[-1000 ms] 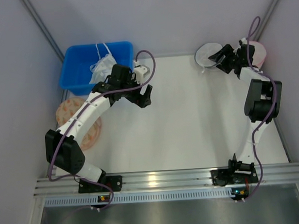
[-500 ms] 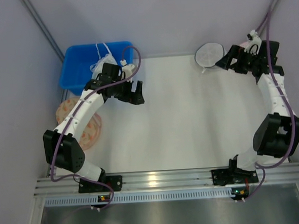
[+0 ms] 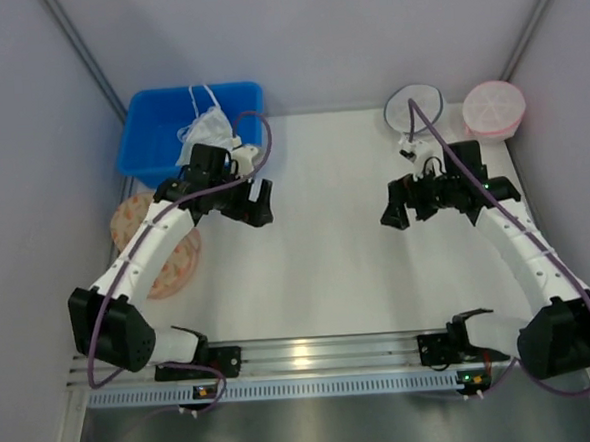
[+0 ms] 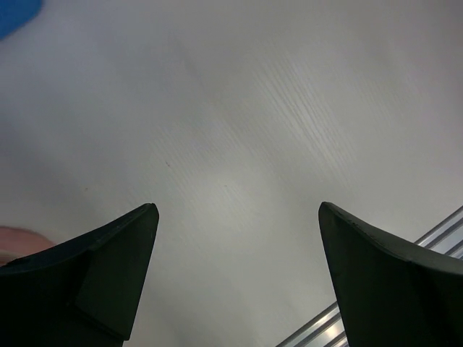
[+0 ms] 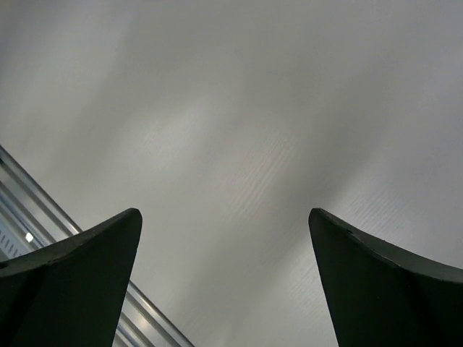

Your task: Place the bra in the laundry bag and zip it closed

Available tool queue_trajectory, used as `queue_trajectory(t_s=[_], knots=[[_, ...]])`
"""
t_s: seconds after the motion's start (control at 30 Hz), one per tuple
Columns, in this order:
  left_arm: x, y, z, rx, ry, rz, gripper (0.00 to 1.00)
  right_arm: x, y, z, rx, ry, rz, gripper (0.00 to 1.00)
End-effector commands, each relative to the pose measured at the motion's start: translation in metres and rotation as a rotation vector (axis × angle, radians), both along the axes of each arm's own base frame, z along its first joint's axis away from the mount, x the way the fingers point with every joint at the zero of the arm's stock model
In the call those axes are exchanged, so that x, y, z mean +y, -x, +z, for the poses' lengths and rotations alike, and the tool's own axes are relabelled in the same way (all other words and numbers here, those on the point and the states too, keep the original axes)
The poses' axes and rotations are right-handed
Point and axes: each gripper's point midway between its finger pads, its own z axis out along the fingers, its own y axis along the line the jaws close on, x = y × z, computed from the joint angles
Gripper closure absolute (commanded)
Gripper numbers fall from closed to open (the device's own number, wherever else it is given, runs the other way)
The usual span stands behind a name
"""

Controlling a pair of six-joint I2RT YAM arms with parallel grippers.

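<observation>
First, blue bin [image 3: 150,142]: set at the far left corner of the white table [image 3: 328,269]; one crumpled white garment [image 3: 205,126] with white strings is held in it, the strings reaching toward the far rim.
beige patterned disc [image 3: 175,271]: laid flat at the table's left edge, nearer than the bin and partly covered by the left arm.
laundry bag [image 3: 424,100]: round, translucent white mesh with a thin dark rim, laid flat at the far edge, right of centre; a purple cable is seen crossing it from above; what it holds cannot be told.
pink mesh bag [image 3: 494,109]: round, laid just beside the laundry bag on its right, at the far right corner; nothing can be made out inside.
bra: the crumpled white garment in the blue bin.
counts: one bin, one garment, one disc, two round mesh bags, two arms.
left gripper [image 3: 258,209]: held above bare table just right of the bin; its fingers are spread wide and nothing is gripped between them; the laundry bag lies well apart, far off to the right.
right gripper [image 3: 395,213]: held above bare table right of centre; its fingers are likewise spread wide with only table surface seen between them; the laundry bag lies farther back, near but apart from the fingertips, untouched.
</observation>
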Motion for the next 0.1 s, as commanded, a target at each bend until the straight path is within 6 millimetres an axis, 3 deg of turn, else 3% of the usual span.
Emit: queue_trajectory(t_s=[0.0,0.07], knots=[[0.01,0.002,0.027,-0.123,-0.02,-0.008,0.02,-0.016,-0.006,0.008,-0.048,0.099,0.0,0.01],[0.009,0.003,0.037,-0.144,0.0,0.001,0.02,-0.022,-0.008,0.008,-0.052,0.103,-0.01,0.01]])
